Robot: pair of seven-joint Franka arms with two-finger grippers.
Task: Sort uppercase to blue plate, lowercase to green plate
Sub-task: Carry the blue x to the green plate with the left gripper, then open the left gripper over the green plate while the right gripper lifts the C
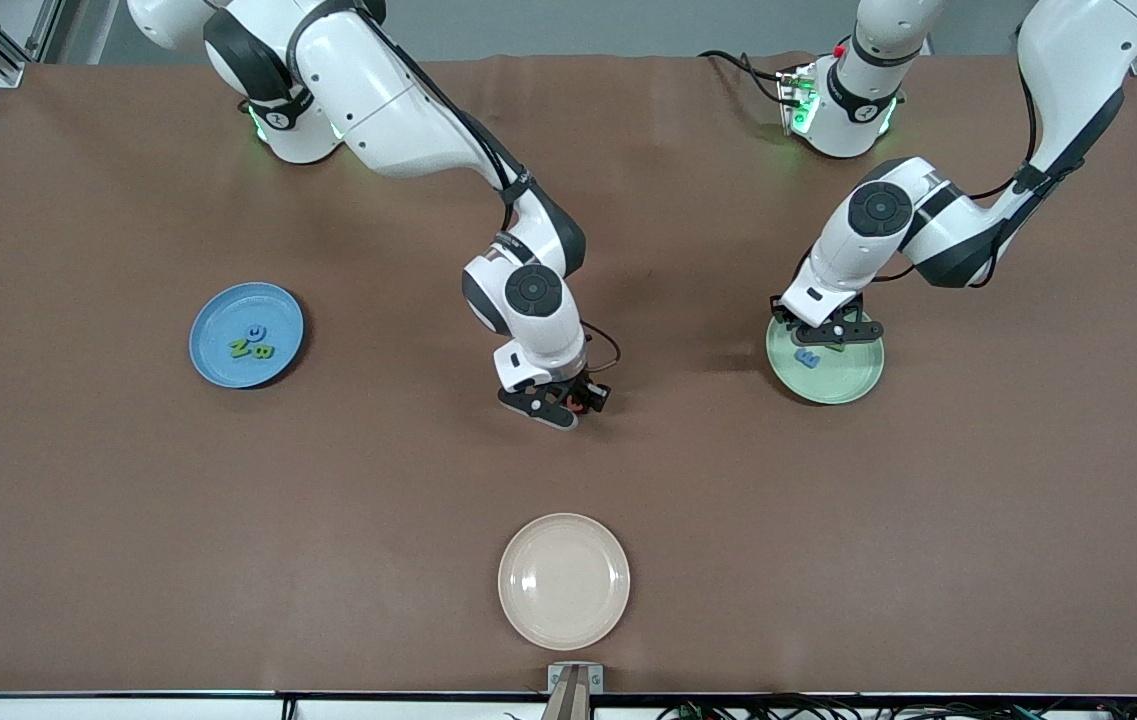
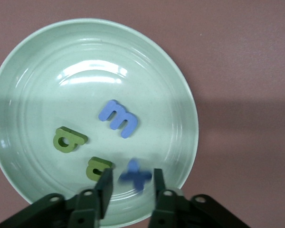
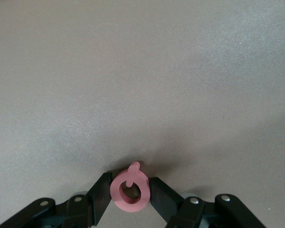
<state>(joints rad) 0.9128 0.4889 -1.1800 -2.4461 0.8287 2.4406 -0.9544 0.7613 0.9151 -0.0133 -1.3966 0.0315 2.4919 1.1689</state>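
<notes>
The pale green plate point(image 1: 843, 385) point(image 2: 38, 71) lies toward the left arm's end of the table. On it are a blue m point(image 2: 118, 118), a green b point(image 2: 68, 140) and a green u point(image 2: 97, 167). My left gripper point(image 1: 833, 333) point(image 2: 131, 175) hangs low over this plate, open. A blurred blue x point(image 2: 135, 177) sits between its fingers with a gap on each side. My right gripper point(image 1: 568, 405) point(image 3: 129, 187) is over bare table near the middle, closing on the pinkish-red Q point(image 3: 116, 192). The blue plate point(image 1: 213, 325) holds a green N point(image 1: 241, 348), a green B point(image 1: 264, 351) and a blue C point(image 1: 254, 332).
A cream-white plate point(image 1: 564, 580) with nothing on it lies near the table's front edge, nearer to the front camera than the right gripper. Brown tabletop stretches between the three plates.
</notes>
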